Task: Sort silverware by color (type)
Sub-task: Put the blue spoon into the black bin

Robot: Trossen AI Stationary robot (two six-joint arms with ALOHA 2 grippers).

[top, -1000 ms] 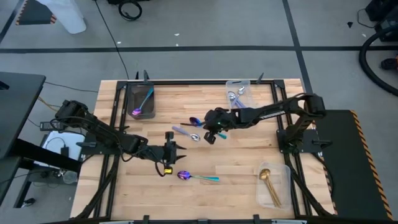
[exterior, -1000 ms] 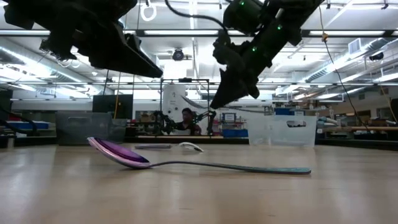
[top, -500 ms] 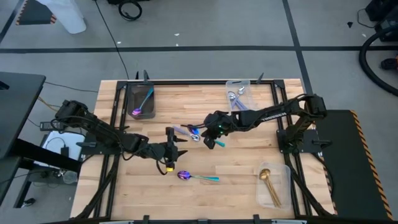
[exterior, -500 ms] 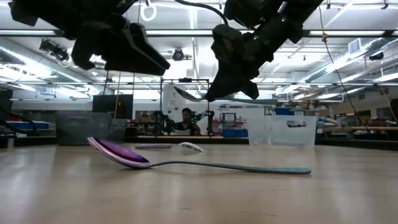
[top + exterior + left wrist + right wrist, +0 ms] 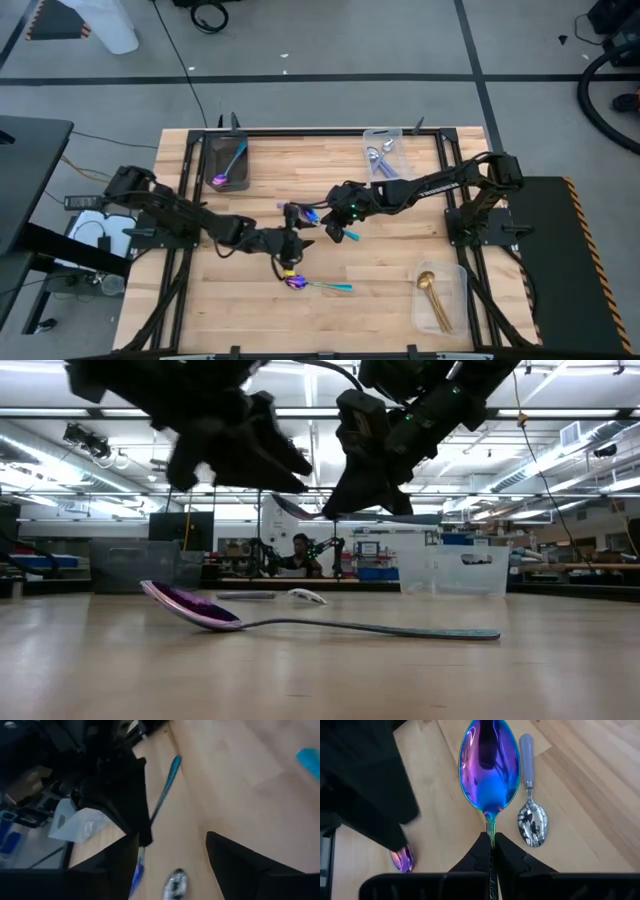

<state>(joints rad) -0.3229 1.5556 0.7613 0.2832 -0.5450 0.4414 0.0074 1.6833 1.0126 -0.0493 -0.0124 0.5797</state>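
Observation:
My right gripper (image 5: pixel 322 215) hangs over the table's middle, shut on a spoon with an iridescent purple bowl (image 5: pixel 487 765) and a teal handle (image 5: pixel 347 235). Below it a lavender-handled spoon (image 5: pixel 530 795) with a silver bowl lies flat on the wood. My left gripper (image 5: pixel 296 228) hovers open just left of the right one and above that spoon (image 5: pixel 175 882), touching nothing. A second purple and teal spoon (image 5: pixel 318 285) lies flat nearer the front edge, also showing in the low view (image 5: pixel 300 623). My right gripper pinches the purple spoon's thin neck (image 5: pixel 490 831), just behind the bowl, between its two fingertips. The fingers lie along the spoon, the bowl sticking out ahead of them toward the table's left. The spoon is lifted clear of the wood and roughly level.
A dark tray (image 5: pixel 228 175) at the far left holds a purple and teal spoon. A clear bin (image 5: pixel 385 135) at the far edge holds silver-bowled spoons. Another clear bin (image 5: pixel 455 300) at the near right holds gold spoons. Bare wood lies between them.
My left gripper has moved toward the table's right and a little toward the far edge, closing in on the right gripper and the lavender spoon. My right gripper has carried its spoon slightly nearer the front edge. The spoons on the table have stayed put.

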